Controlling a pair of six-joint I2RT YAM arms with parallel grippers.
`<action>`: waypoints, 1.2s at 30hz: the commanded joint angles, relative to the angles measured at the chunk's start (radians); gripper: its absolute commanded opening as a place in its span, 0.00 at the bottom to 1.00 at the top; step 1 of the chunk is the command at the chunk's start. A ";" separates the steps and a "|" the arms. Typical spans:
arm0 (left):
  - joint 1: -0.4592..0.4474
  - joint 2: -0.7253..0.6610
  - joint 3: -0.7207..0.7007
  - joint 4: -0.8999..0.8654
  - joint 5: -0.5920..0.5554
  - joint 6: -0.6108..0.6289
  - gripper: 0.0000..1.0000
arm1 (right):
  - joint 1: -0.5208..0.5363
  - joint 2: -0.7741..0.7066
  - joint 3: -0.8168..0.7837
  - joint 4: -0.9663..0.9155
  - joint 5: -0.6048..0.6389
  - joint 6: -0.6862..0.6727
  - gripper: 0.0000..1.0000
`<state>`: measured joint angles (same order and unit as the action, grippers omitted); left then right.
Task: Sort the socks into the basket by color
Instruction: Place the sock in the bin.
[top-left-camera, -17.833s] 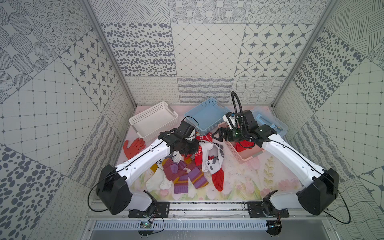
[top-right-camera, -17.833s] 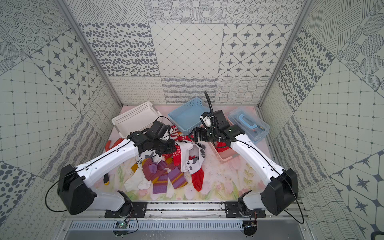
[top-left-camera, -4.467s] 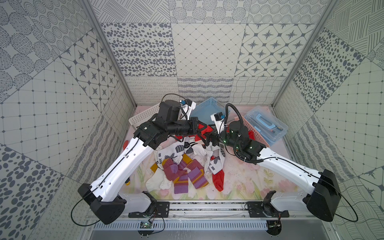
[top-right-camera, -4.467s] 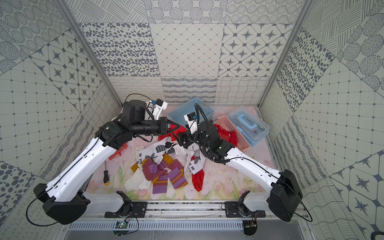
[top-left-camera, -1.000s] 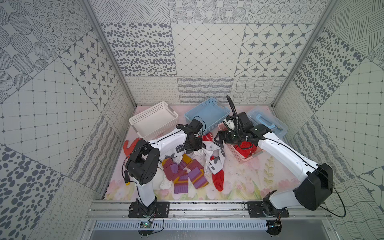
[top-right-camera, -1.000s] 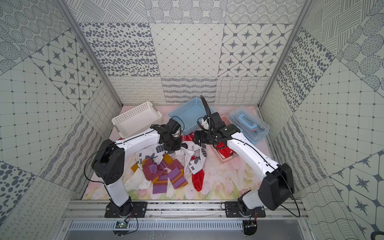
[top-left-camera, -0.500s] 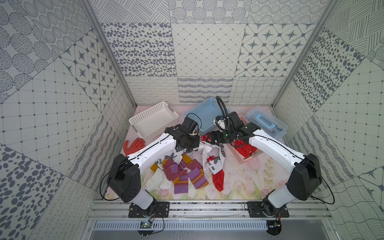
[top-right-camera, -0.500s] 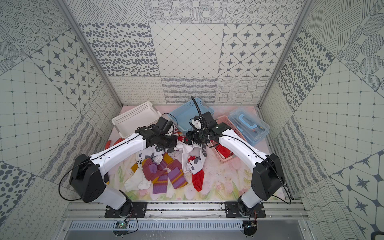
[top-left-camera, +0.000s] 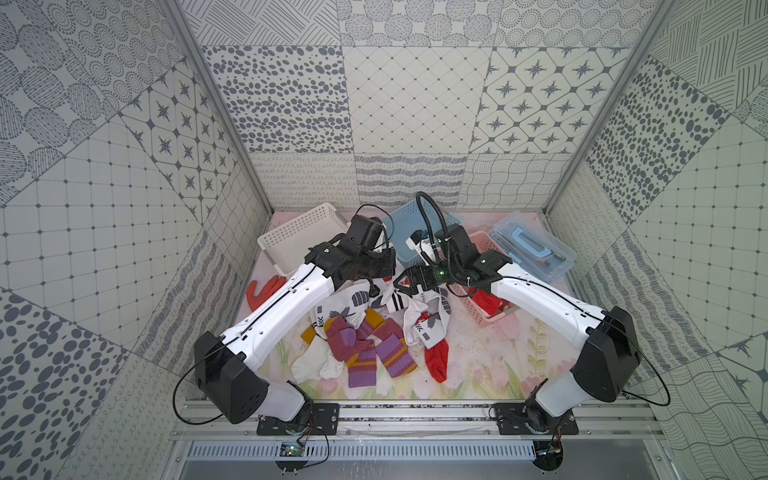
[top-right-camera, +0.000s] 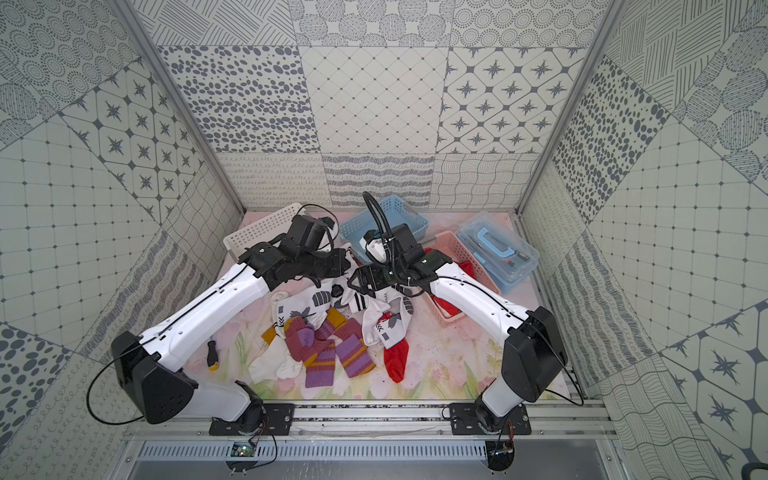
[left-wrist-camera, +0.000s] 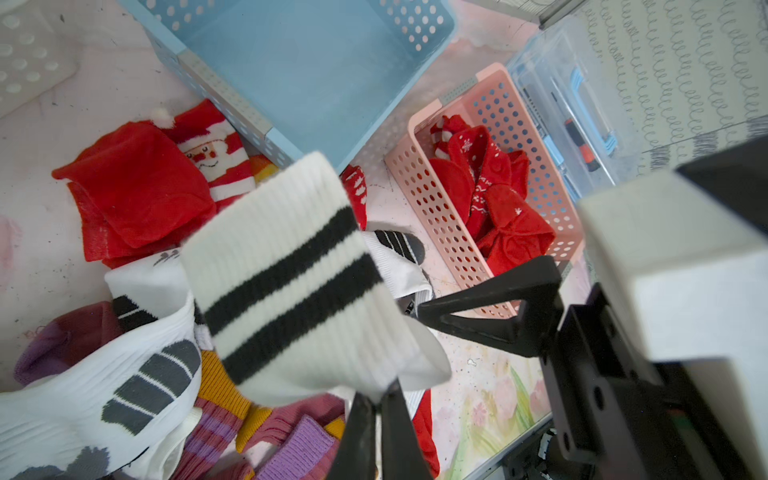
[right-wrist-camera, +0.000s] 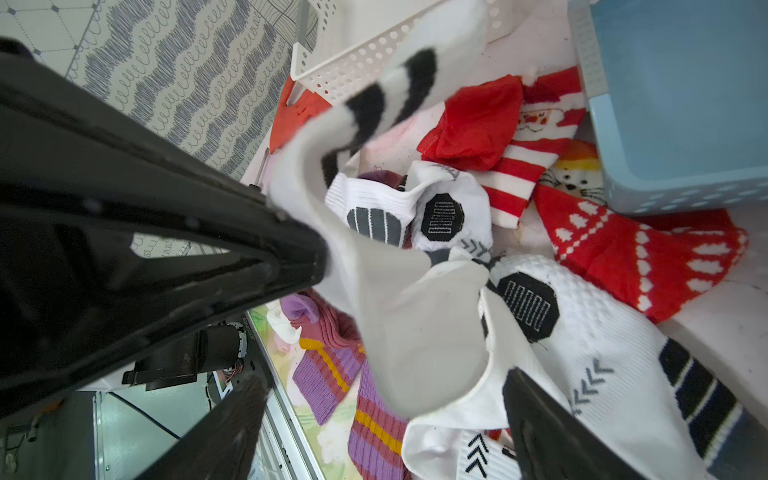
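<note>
1. White ribbed sock with two black stripes (left-wrist-camera: 291, 266): lifted clear of the counter. It hangs over the loose pile, just in front of the blue perforated plastic basket (left-wrist-camera: 291, 62).
2. Left gripper (left-wrist-camera: 380, 399): fingers pinched tight on one edge of that sock.
3. Right gripper (right-wrist-camera: 384, 378): fingers spread wide, one on either side of the sock's drooping end. I cannot tell if they touch it.
4. Below it I see white socks with grey-black patterns (top-left-camera: 428, 328) and purple-mauve socks striped with mustard (top-left-camera: 365, 353). Red-and-white socks (left-wrist-camera: 137, 195) lie against the blue basket's wall.
5. Pink perforated plastic basket (left-wrist-camera: 440, 216): holds red socks (left-wrist-camera: 498, 199).
6. White perforated plastic basket (top-left-camera: 299, 237): on the left arm's side. An orange rubbery glove (top-left-camera: 266, 289) lies beside it on the floral counter (top-left-camera: 498, 361).
</note>
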<state>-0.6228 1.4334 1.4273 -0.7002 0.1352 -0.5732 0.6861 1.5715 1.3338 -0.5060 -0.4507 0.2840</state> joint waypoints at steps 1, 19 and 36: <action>0.011 -0.007 0.049 -0.041 0.049 -0.017 0.00 | 0.005 -0.021 0.003 0.115 -0.003 -0.029 0.92; 0.013 0.007 0.095 -0.074 0.081 -0.015 0.00 | 0.009 -0.011 0.041 0.192 0.002 0.004 0.00; 0.083 -0.085 -0.038 -0.099 0.030 -0.004 0.65 | -0.062 0.104 0.338 -0.057 0.040 0.085 0.00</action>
<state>-0.5659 1.3849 1.4254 -0.7780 0.1925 -0.5911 0.6468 1.6318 1.6081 -0.5217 -0.4194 0.3489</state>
